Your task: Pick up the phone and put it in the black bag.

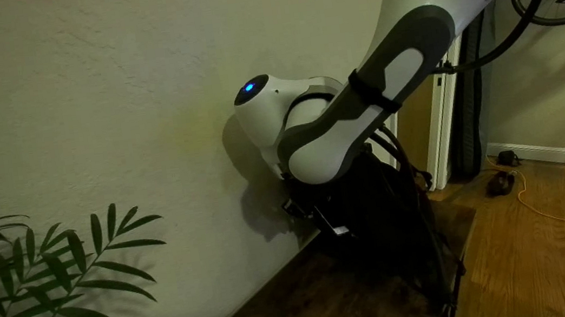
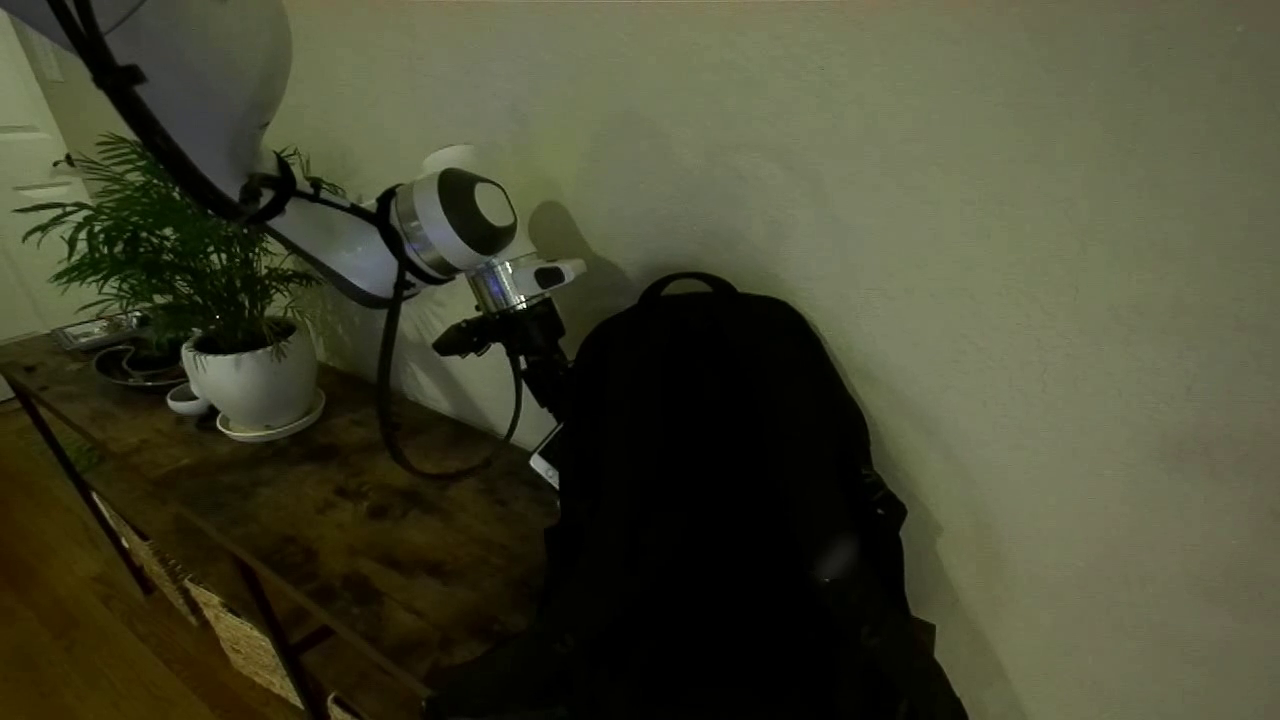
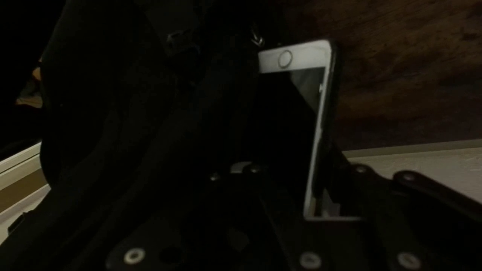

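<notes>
The arm bends low beside the black bag, which stands upright on the worktop, close to the wall. Its pincer is right at the phone. As far as I can see, the phone is outside the bag, tilted, just beside it, with its pale button end pointing away from the pincer. Whether it leans on the fabric or hangs free, I can't make out; the bag is too dark there. The two sides of the pincer seem to stand apart, the phone's near end reaching in between them, but the tips are lost in shadow, so I can't tell whether they are clamped on it.

To my mind the pick-up is the step in hand, and the putting-in is not yet done. What's wanted next, I'd say, is a firm, square hold on that slim slab, a lift clear of the bag's side, and then a way in at the bag's mouth. I see no gap in the fabric from here, so the opening wants finding; a loose hold could let the phone slide to the worktop.
</notes>
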Controlling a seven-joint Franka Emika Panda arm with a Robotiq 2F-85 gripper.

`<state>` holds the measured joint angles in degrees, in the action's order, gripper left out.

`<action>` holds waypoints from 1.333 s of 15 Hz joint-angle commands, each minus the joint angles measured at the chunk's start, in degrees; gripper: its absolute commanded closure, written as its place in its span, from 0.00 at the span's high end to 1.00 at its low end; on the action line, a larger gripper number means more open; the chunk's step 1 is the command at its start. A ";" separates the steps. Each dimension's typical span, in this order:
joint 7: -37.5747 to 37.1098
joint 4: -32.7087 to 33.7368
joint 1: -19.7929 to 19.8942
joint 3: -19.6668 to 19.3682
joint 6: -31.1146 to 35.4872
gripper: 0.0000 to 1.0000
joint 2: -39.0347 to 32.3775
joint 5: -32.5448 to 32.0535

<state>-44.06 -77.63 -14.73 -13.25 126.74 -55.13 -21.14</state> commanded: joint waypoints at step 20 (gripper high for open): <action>-14.58 -4.59 -3.64 -3.26 -3.42 0.03 8.86 -1.67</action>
<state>-54.16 -77.86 -16.57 -15.61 125.04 -51.40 -21.37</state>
